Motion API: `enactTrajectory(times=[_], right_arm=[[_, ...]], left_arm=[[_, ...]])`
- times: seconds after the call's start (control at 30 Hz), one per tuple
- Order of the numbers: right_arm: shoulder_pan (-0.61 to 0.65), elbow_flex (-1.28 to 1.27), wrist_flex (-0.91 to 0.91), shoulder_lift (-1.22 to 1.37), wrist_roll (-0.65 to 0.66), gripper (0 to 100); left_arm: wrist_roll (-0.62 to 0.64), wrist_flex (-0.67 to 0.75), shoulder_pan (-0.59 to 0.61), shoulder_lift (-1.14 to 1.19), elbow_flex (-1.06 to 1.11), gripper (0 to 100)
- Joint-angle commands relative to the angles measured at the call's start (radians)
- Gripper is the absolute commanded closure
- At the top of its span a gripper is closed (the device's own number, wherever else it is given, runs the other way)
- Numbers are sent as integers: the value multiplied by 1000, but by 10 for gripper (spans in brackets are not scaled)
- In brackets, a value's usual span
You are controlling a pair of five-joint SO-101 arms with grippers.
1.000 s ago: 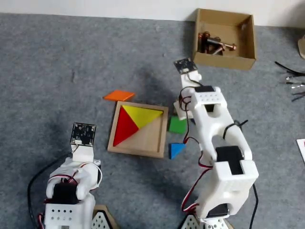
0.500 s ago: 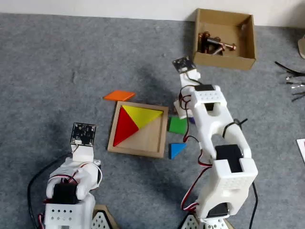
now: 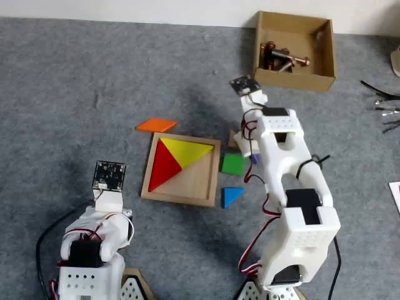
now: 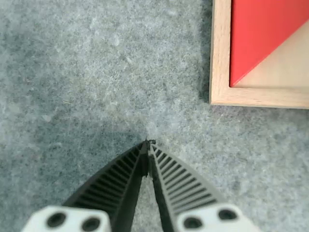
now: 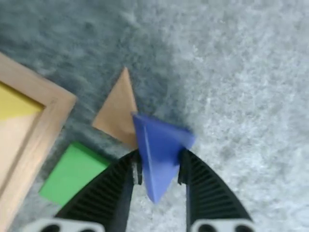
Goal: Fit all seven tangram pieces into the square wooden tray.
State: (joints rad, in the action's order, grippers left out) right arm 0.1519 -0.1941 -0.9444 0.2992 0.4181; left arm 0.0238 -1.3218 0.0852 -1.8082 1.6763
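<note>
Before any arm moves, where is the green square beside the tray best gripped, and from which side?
Probably from straight above, since the green square lies flat on the carpet. Pinch its near and far edges; the edge toward the wooden tray sits too close to the rim for a finger.

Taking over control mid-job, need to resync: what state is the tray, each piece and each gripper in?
square wooden tray: partly filled
red triangle: in tray
yellow triangle: in tray
orange parallelogram: loose on carpet
green square: loose on carpet
light blue triangle: loose on carpet
tan triangle: loose on carpet
dark blue triangle: gripped by right gripper
right gripper: shut on dark blue triangle
left gripper: shut, empty
</note>
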Motion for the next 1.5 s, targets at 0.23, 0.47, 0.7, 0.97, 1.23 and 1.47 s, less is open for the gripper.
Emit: enactTrajectory(times=[0.23,0.47,0.7,0.97,1.23,1.47], right_arm=[[-19,35,-16,4,11,980],[-19,81,-130,2,6,994],[-54,298,-360,2,11,994],[18,671,-773,1,178,994],[191,661,-819,-197,212,994],[414,302,-774,-519,245,994]], left_arm=[[6,-5,13,-16,19,995],[6,-5,13,-16,19,995],[6,-5,13,-16,19,995],[6,-5,13,-16,19,995],[6,-5,13,-16,19,995],[6,-5,13,-16,19,995]])
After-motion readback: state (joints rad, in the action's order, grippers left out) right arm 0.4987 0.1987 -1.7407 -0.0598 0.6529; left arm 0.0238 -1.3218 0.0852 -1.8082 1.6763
